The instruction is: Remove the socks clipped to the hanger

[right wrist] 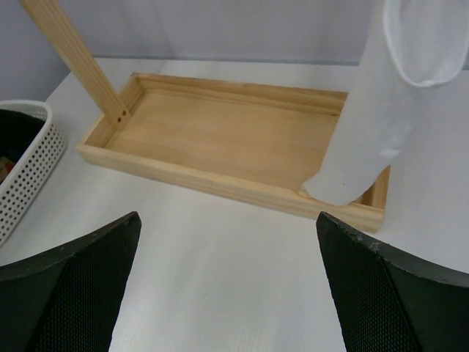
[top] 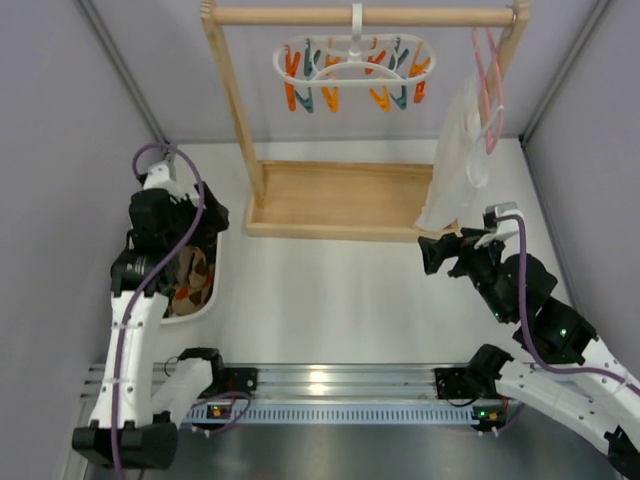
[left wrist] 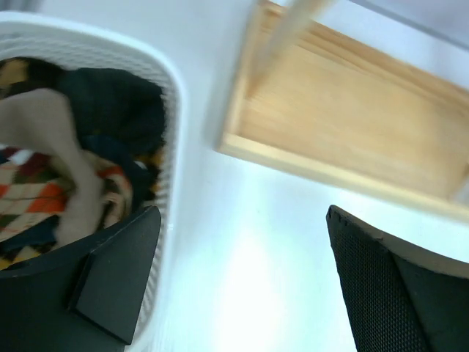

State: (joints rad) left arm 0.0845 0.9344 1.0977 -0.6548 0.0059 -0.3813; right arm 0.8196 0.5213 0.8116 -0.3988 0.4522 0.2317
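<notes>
Left claw (left wrist: 240, 220), spread, near socks (left wrist: 66, 169)

Wooden rail rack (top: 340, 200), pink hanger (top: 488, 75), white garment (top: 455, 160), perforated basket (right wrist: 29, 165)

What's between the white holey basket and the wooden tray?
Just bare white table separates the white perforated plastic basket from the flat wooden tray, per the left wrist view.

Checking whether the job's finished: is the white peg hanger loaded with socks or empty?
The hanger is empty: its clothespins all hang bare in the top view; the socks lie in the white basket.
</notes>
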